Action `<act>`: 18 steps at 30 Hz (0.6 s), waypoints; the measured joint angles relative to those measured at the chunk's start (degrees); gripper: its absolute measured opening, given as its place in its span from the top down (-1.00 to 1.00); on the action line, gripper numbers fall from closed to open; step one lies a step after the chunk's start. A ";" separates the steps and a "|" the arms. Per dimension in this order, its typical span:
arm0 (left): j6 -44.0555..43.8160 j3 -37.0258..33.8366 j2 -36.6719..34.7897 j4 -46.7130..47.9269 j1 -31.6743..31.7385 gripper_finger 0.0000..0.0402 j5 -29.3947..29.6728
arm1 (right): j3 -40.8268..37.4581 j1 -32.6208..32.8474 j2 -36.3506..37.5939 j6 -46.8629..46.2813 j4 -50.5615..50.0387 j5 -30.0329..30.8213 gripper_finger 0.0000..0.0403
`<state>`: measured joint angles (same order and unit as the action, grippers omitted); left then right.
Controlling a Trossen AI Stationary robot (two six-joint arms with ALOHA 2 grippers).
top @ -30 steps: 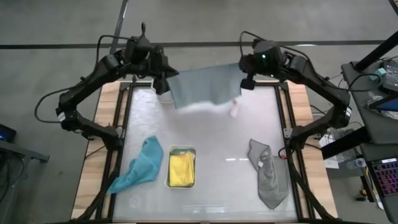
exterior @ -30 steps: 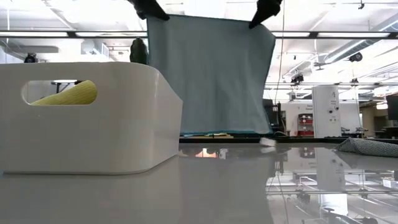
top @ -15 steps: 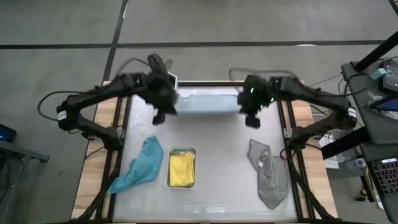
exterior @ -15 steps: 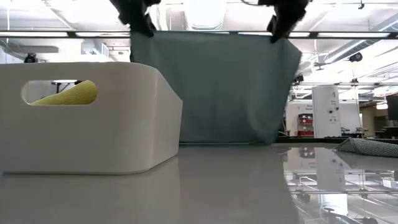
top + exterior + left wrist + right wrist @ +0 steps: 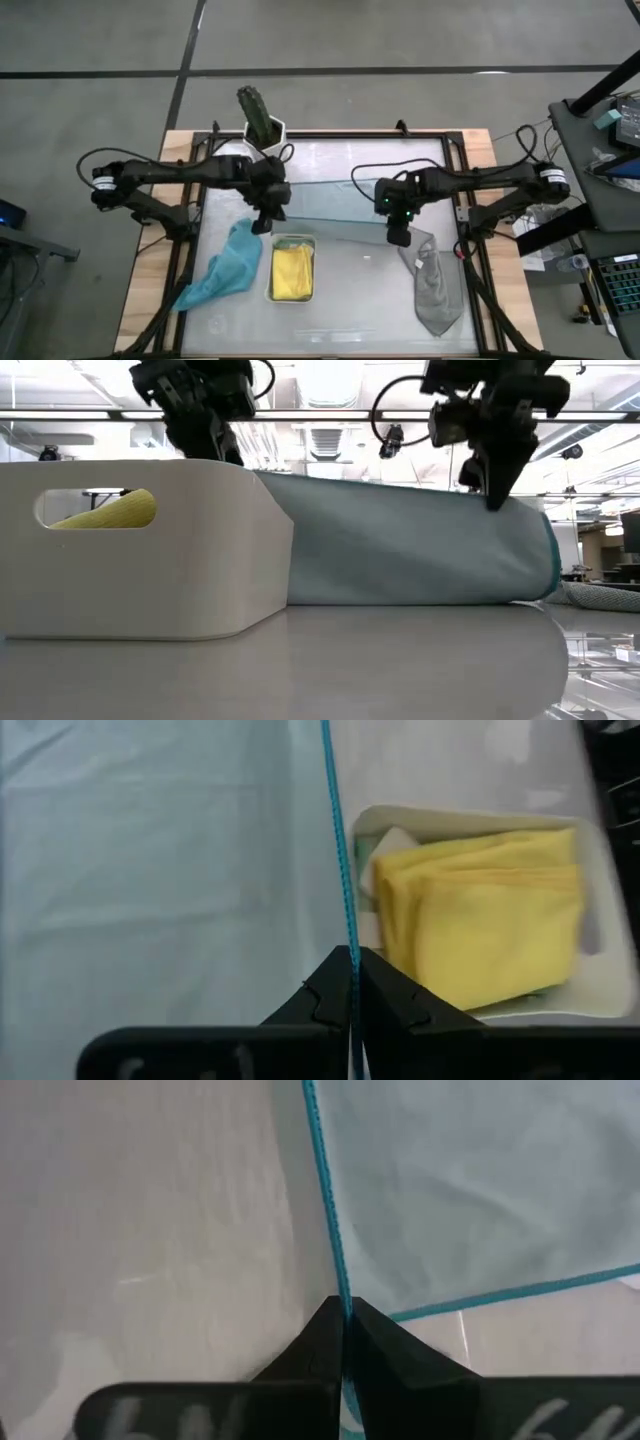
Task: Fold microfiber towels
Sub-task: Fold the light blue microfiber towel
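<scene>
At far left the teal towel (image 5: 225, 268) lies crumpled beside the white tray (image 5: 291, 242), where the yellow towel (image 5: 292, 272) sits folded. The left gripper (image 5: 262, 220) pinches one hemmed edge of the light blue towel (image 5: 335, 205), which drapes to the tabletop (image 5: 350, 300). The right gripper (image 5: 398, 236) clamps the other end of the same edge. The grey towel (image 5: 433, 285) lies just beside it, with bare tabletop nearer the front.

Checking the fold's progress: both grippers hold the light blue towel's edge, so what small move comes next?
Probably lower both held corners onto the table. The left gripper and right gripper pinch the light blue microfiber towel by its edge; its far part already lies flat.
</scene>
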<state>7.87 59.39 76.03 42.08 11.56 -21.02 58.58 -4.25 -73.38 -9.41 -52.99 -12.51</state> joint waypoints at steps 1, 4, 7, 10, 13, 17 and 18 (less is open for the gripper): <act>0.16 -0.45 0.00 -0.54 0.14 1.00 0.89 | -0.34 -0.14 -0.30 0.02 0.29 0.06 0.96; 1.49 -1.04 0.44 -2.93 1.27 1.00 3.95 | -0.52 -1.65 -0.73 1.79 1.56 0.53 0.96; 1.71 -1.17 2.25 -4.44 3.32 1.00 5.17 | 0.53 -4.26 -0.99 3.89 2.45 1.99 0.96; 1.96 -1.20 5.25 -4.99 5.32 1.00 5.34 | 2.29 -7.37 -1.51 6.10 2.23 4.00 0.96; 2.08 -1.16 9.03 -4.86 7.00 1.00 7.10 | 3.25 -10.44 -3.23 8.63 2.54 4.15 0.96; 3.09 -0.76 12.84 -5.19 8.72 1.00 7.99 | 3.26 -13.95 -7.57 11.33 2.29 4.11 0.96; 3.28 -0.55 13.64 -5.32 9.07 1.00 8.00 | 3.24 -14.68 -8.99 12.06 2.25 4.11 0.96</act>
<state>11.15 58.84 89.67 36.76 20.63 -13.02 61.82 -18.94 -82.37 2.65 -50.74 -8.40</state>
